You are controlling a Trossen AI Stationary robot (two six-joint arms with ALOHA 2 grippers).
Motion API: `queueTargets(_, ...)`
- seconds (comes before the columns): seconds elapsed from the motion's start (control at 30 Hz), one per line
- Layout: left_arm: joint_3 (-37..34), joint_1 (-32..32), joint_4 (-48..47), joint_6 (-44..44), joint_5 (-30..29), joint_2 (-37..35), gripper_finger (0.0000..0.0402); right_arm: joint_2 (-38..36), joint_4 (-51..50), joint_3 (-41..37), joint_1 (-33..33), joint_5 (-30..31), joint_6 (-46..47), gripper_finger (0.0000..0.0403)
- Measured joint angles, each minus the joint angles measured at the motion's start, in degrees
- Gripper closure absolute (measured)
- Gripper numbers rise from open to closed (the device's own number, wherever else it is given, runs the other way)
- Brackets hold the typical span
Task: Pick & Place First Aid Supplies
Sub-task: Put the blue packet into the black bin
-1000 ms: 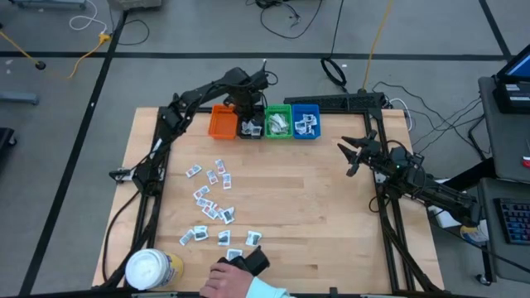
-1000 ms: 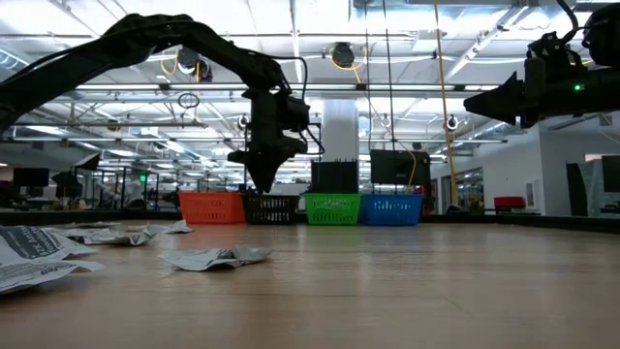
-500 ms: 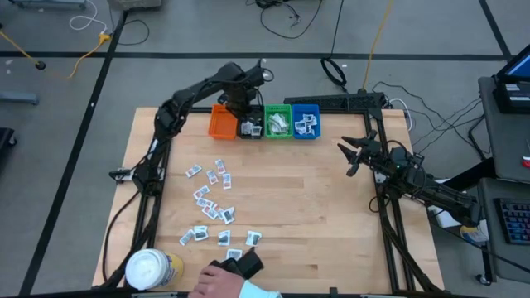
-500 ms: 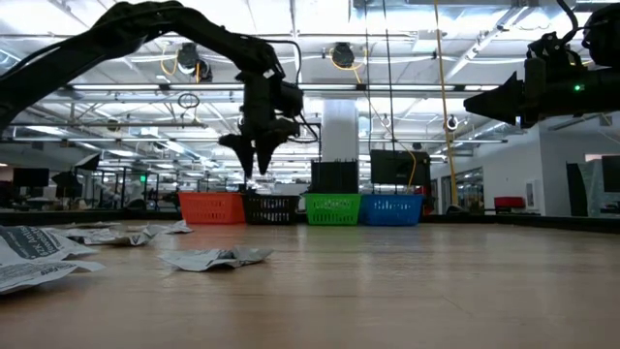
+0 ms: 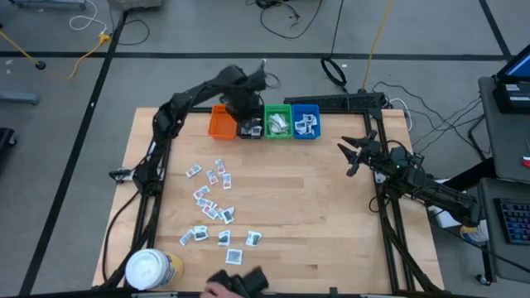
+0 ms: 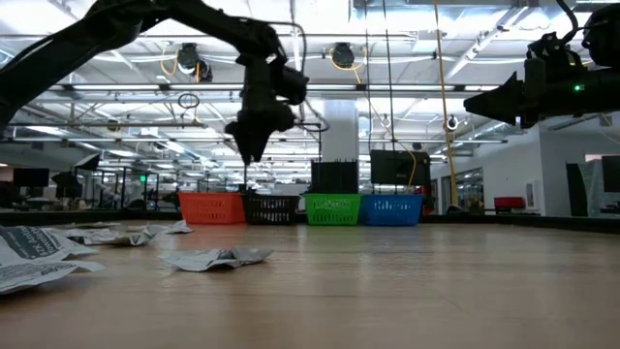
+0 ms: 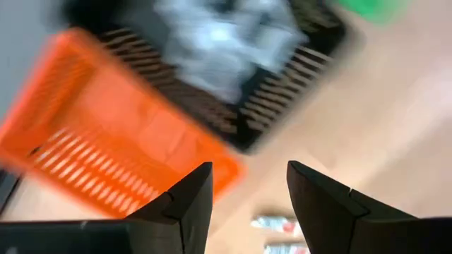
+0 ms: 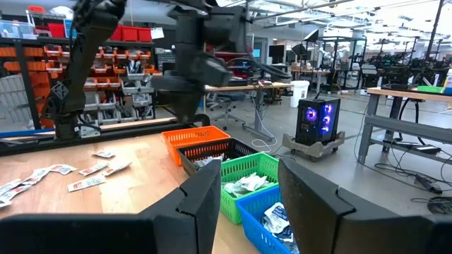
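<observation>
left pincer (image 7: 244, 187) hangs released and empty above the black bin (image 5: 250, 127), probably positioned for dropping packets (image 5: 212, 199); right pincer (image 5: 351, 155) waits released.

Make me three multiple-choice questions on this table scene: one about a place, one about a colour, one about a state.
1. Where is the left gripper?
A. above the black bin
B. over the loose packets
C. beside the yellow tub

2. Which colour is the bin at the row's left end?
A. blue
B. green
C. orange

3. How do the left gripper's fingers stand?
A. shut on a packet
B. open, empty
C. shut, empty

Answers:
1 A: the high view shows it over the black bin.
2 C: the orange bin ends the row on that side.
3 B: the left wrist view shows an empty gap.
</observation>
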Motion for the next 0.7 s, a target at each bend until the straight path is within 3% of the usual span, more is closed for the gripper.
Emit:
queueTargets(0.33,0.0,-12.6,-0.29,18.84,0.34,-0.04,0.0215,0.0,-0.01,0.0,-0.02,0.0,0.0,0.0264)
queueTargets(0.7,-0.02,-27.08,0.51,22.45,0.32,-0.04,0.0215,0.0,-0.01,-0.01,-0.01,0.01,-0.01,0.0264)
